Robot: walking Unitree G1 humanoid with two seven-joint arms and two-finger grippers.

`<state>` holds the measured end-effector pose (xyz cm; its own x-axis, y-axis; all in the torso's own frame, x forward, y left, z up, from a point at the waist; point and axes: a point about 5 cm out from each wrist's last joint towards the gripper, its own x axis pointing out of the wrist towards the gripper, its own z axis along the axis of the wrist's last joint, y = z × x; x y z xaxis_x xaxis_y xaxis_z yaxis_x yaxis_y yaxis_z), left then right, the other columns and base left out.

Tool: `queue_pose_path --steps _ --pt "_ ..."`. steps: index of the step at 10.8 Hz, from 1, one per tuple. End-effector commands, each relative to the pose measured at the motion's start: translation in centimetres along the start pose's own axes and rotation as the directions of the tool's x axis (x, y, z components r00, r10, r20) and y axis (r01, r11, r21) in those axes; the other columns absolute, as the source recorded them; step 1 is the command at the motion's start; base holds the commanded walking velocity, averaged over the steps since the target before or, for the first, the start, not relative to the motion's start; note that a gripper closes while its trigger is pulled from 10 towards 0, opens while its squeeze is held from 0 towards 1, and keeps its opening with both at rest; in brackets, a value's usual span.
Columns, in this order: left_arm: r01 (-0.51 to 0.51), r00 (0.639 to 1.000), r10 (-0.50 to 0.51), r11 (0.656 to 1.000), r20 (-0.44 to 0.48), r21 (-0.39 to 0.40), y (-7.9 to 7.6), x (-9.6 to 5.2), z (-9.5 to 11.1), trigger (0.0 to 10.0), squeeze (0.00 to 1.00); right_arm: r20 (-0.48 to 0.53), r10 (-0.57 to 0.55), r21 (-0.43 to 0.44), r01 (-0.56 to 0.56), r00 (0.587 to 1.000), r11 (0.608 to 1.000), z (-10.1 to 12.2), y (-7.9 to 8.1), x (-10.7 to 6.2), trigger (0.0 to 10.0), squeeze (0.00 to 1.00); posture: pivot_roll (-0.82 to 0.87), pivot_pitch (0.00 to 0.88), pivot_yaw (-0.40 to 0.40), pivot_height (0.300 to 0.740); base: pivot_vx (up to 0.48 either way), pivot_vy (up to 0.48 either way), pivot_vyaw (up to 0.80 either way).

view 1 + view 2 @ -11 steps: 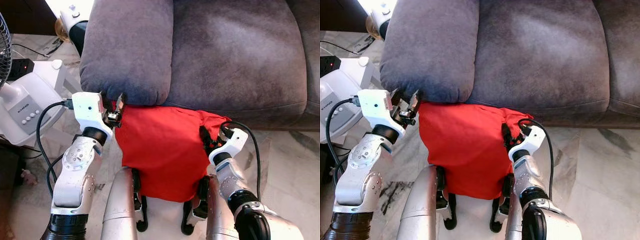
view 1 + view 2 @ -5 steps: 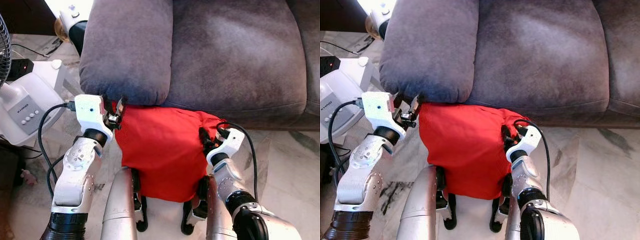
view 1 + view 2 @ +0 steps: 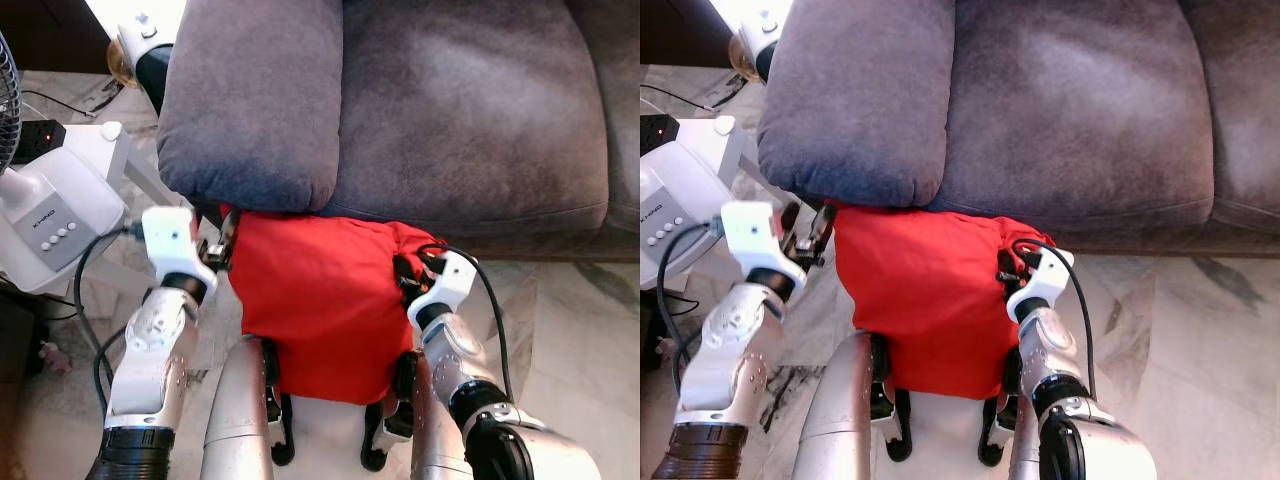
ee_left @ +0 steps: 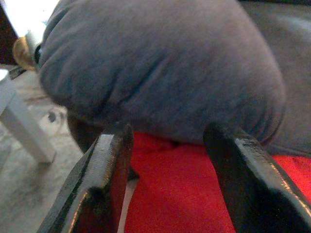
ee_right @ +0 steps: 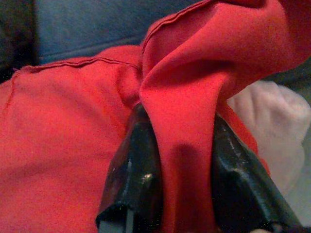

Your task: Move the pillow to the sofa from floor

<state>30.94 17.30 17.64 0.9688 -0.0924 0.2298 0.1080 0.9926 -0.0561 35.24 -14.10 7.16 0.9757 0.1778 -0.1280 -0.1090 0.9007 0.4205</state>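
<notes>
The grey plush sofa [image 3: 420,100] fills the background. Against its front, above the marble floor [image 3: 570,320], hangs the red fabric pillow [image 3: 320,300]. The right hand [image 5: 180,189] pinches its corner; the left hand [image 4: 167,160] is spread at its other corner.

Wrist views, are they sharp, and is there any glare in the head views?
Left wrist view: the tool's fingers are soft and out of focus up close, with the red pillow between them. Right wrist view: the pinched pillow fold is fairly clear, its fingers dim. Left eye view: sharp, a blown-out bright patch at the top left beside the sofa.
</notes>
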Motion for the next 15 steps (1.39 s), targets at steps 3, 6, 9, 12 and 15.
queue_pose_path --steps 3,6,9,12,15 --pt "-0.063 0.997 0.062 0.998 -0.040 -0.004 1.4 -0.6 -2.2 10.0 0.00 -0.008 0.006 -0.093 -0.007 1.000 0.996 0.0 0.2 0.0 10.0 0.00 0.25 0.304 0.014 0.597 0.000 0.000 0.00" --pt "-0.074 0.997 0.074 0.997 -0.039 -0.011 1.5 -0.6 -3.1 10.0 0.00 0.024 -0.006 -0.134 0.009 1.000 0.991 0.6 -0.2 0.0 10.0 0.00 0.23 0.276 0.003 0.597 0.000 0.000 0.00" --pt "-0.072 0.997 0.071 0.997 -0.035 -0.013 1.5 -0.2 -3.7 10.0 0.00 0.042 -0.034 -0.131 0.039 0.999 0.991 0.1 -0.7 -0.6 10.0 0.00 0.22 0.247 0.005 0.597 0.000 0.000 0.00" --pt "-0.069 0.997 0.069 0.998 -0.031 -0.010 1.6 0.1 -3.8 10.0 0.00 0.032 -0.056 -0.126 0.060 0.998 0.990 -0.6 -0.9 -0.9 10.0 0.00 0.22 0.220 0.011 0.597 0.000 0.000 0.00" --pt "-0.064 0.998 0.064 0.998 -0.018 -0.007 1.7 0.5 -3.8 10.0 0.00 0.034 -0.061 -0.132 0.065 0.998 0.989 -0.6 -0.9 -0.9 10.0 0.00 0.21 0.197 0.014 0.597 0.000 0.000 0.00"
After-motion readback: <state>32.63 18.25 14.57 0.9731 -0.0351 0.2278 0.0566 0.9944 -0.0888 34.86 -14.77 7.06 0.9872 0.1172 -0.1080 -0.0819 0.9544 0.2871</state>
